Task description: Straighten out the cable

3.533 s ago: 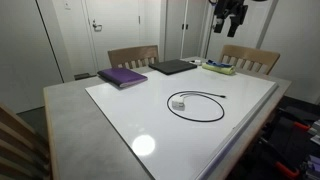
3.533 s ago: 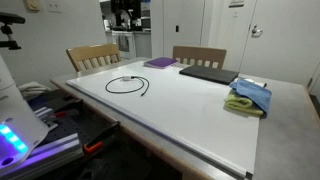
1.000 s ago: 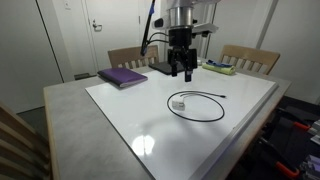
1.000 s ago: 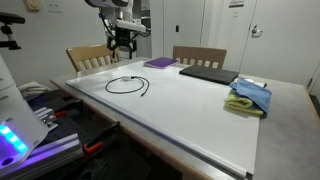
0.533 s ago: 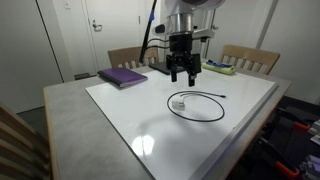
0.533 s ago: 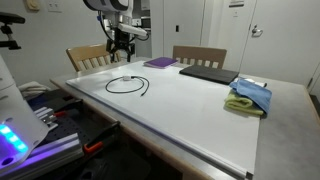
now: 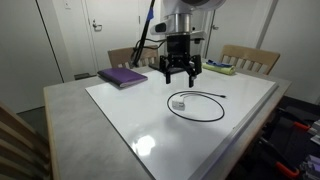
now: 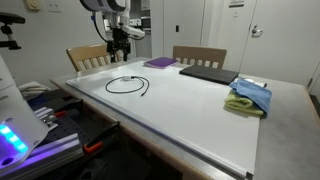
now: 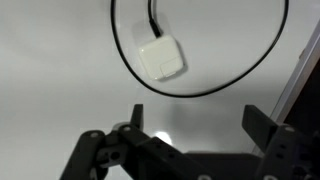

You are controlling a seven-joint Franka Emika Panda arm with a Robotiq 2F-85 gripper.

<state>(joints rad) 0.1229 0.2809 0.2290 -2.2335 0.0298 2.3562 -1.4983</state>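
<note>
A thin black cable (image 7: 200, 106) lies flat on the white worktop (image 7: 120, 110), curled into one nearly closed ring. A small white, rounded square adapter block (image 7: 178, 103) sits at the ring's inner side, and the free end points out beyond the ring. In the wrist view the cable (image 9: 225, 82) leaves the top of the block (image 9: 161, 57) and sweeps round it in a wide arc. The tool (image 7: 181, 80) hangs above the worktop, just behind the ring and apart from it. It is released, its two dark fingers (image 9: 256, 121) spread wide with nothing between them. In an exterior view the cable (image 8: 127, 84) lies toward one end of the white panel, inside its edges, with a chair (image 8: 92, 56) beyond that end. A broad stretch of bare white surface runs from the ring to a blue and green cloth (image 8: 249, 97) well apart at the other end. Along the panel's far edge lie a purple notebook (image 7: 122, 76) and a dark closed laptop (image 7: 173, 67), both well clear of the cable. A grey border of the worktop surrounds the white panel. A small sign on a door (image 8: 238, 3) is too small to read.
</note>
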